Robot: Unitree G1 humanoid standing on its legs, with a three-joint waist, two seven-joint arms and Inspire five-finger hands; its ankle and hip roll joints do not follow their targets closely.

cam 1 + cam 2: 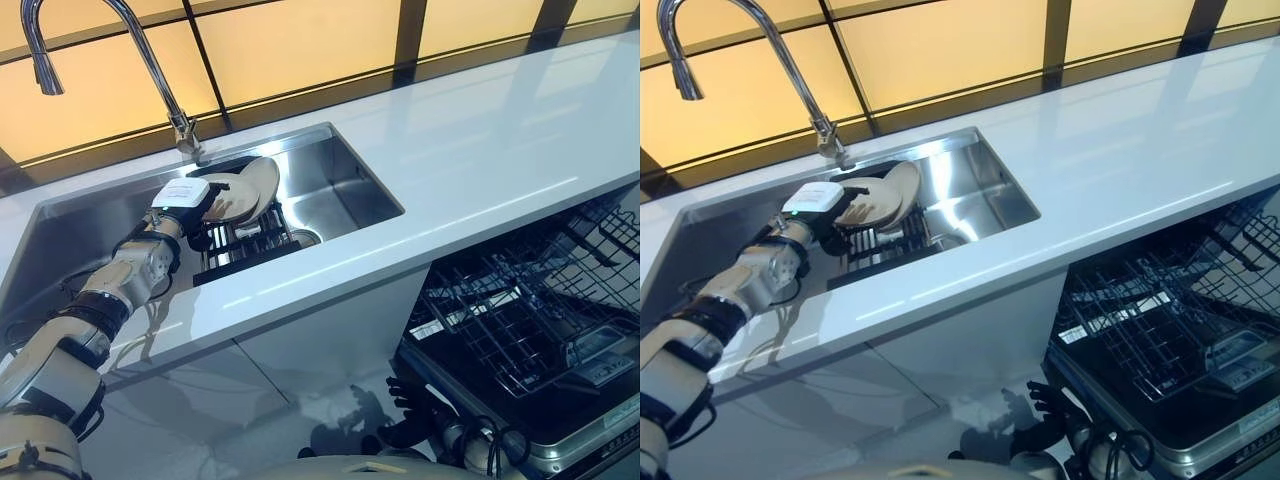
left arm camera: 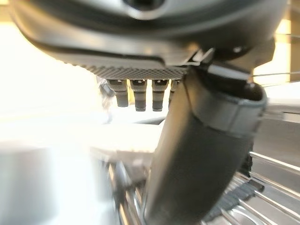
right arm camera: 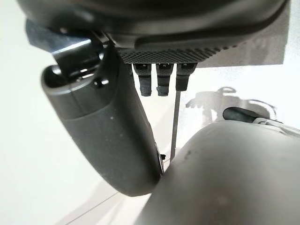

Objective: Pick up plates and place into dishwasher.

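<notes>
A white counter (image 1: pixel 480 150) runs across, with a steel sink (image 1: pixel 350 190) set into it. A dark rack (image 1: pixel 245 245) sits on the sink floor and holds beige plates (image 1: pixel 250 190) on edge. A faucet (image 1: pixel 150 70) rises behind the sink.

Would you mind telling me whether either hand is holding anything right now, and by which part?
The left hand is on the left edge of a plate standing in the sink rack; it is open and does not grip it yet. The right hand hangs empty by the dishwasher.
</notes>
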